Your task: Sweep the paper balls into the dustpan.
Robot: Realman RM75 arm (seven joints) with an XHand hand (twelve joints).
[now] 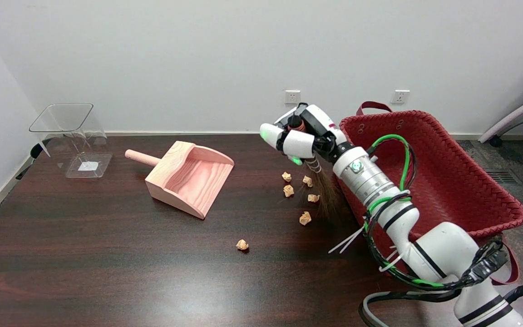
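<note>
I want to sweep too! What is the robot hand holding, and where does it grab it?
The right robot hand holds a little broom. It grips the handle at the top end, and the brown bristles hang down beside the paper balls.

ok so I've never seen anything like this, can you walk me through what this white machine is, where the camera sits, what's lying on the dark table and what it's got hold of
The white jointed thing is a robot arm, reaching in from the lower right. The camera looks down and across from above the table's near side. At the arm's tip is a black-and-white robot hand with fingers, and it grips a small straw broom, bristles down near the table. Just left of the bristles lie small crumpled paper balls, with one further forward on its own. Further left sits a wooden dustpan, its open mouth facing the balls. A clear plastic container stands at the far left, and a red woven basket sits on the right behind the arm.
</note>
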